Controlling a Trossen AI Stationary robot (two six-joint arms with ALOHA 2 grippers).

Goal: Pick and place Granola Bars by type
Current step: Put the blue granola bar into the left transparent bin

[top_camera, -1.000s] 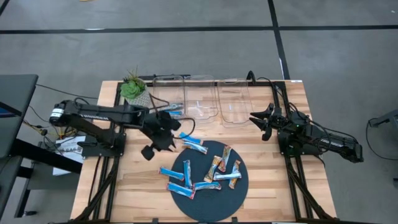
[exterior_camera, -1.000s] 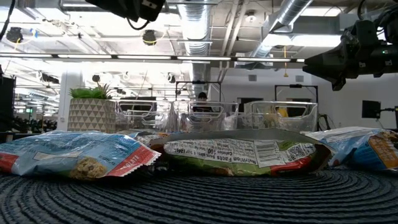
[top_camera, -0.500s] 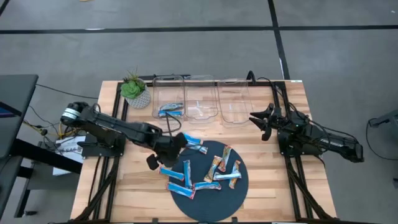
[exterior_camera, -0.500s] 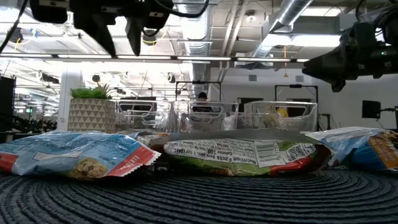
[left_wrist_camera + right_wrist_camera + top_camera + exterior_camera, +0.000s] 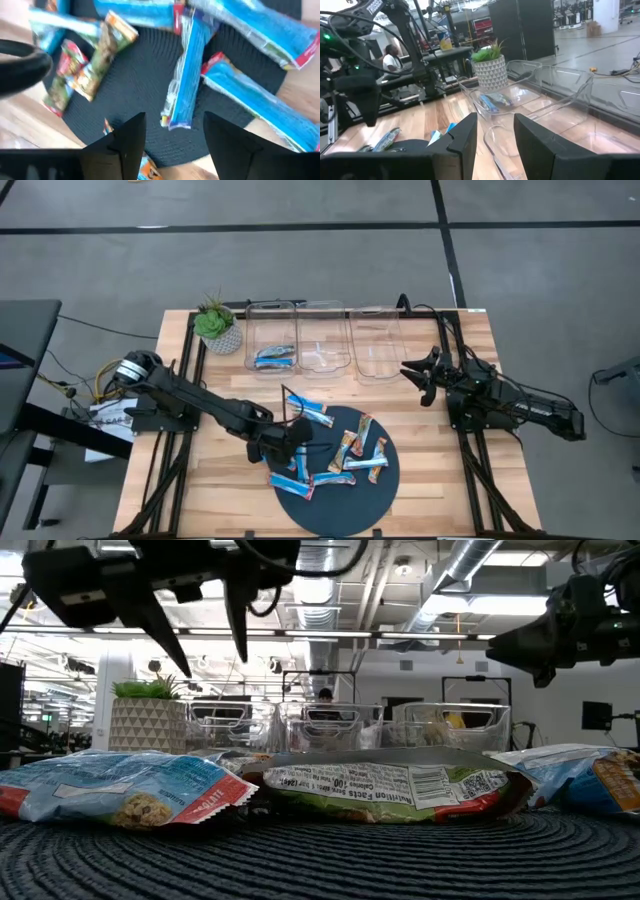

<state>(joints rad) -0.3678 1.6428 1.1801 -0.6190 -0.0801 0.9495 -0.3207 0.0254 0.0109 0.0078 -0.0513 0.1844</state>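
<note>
**Left gripper hangs open over the bars**

The left gripper (image 5: 283,442) has its fingers apart and holds nothing. It hangs over the granola bars (image 5: 330,452) on the dark round mat (image 5: 340,502). Two bars lie in the left clear bin (image 5: 272,330). The right gripper (image 5: 424,376) waits near the right bin, fingers apart, empty.

Two dark, slender jointed arms with loose black cables; the left arm (image 5: 200,402) has a silvery round base joint, the right arm (image 5: 510,402) is all black.
</note>
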